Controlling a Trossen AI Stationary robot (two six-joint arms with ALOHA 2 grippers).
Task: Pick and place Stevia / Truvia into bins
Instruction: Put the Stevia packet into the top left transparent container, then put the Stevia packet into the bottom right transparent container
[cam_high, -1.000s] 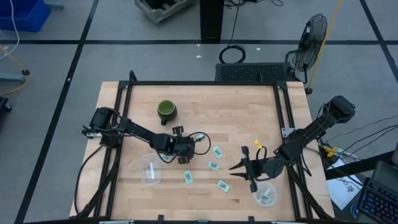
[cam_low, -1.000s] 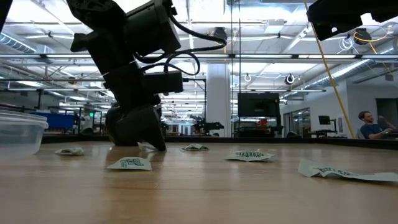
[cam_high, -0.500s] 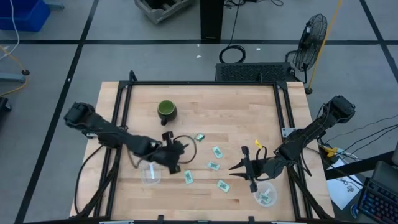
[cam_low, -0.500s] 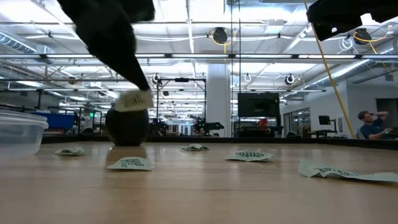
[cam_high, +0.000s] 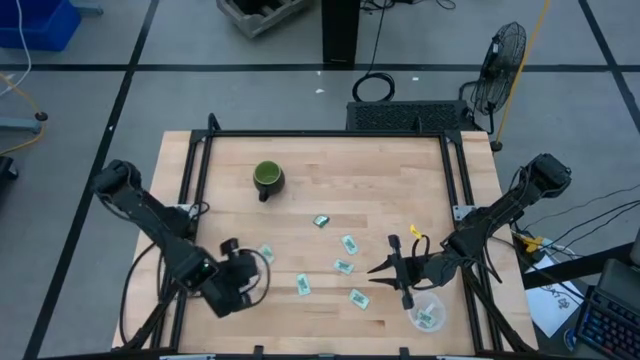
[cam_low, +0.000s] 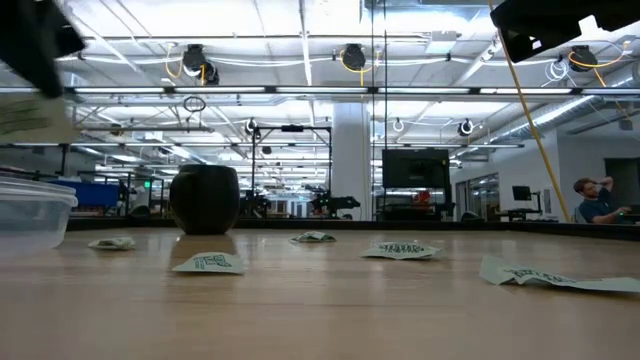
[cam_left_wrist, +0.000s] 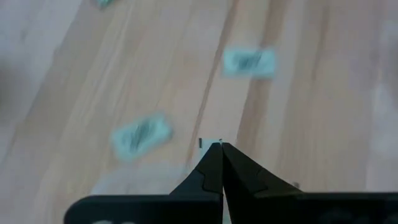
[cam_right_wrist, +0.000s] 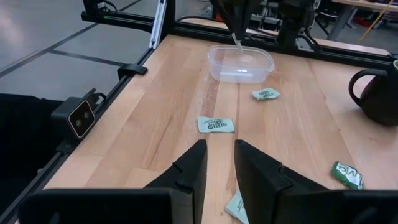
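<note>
The left arm is stretched from its base at about nine o'clock on the bench toward the seven o'clock area, where its wrist is turned downward. The left claw (cam_left_wrist: 221, 149) is seen pressed together, the two dark fingers (cam_left_wrist: 211, 163) meeting at their tips, with a small pale scrap showing at the tip. The right arm is folded in from three o'clock, and the right claw (cam_high: 381, 271) is held well above the bench near five o'clock, its fingers (cam_right_wrist: 193, 163) standing slightly apart, pointing toward nine o'clock.
</note>
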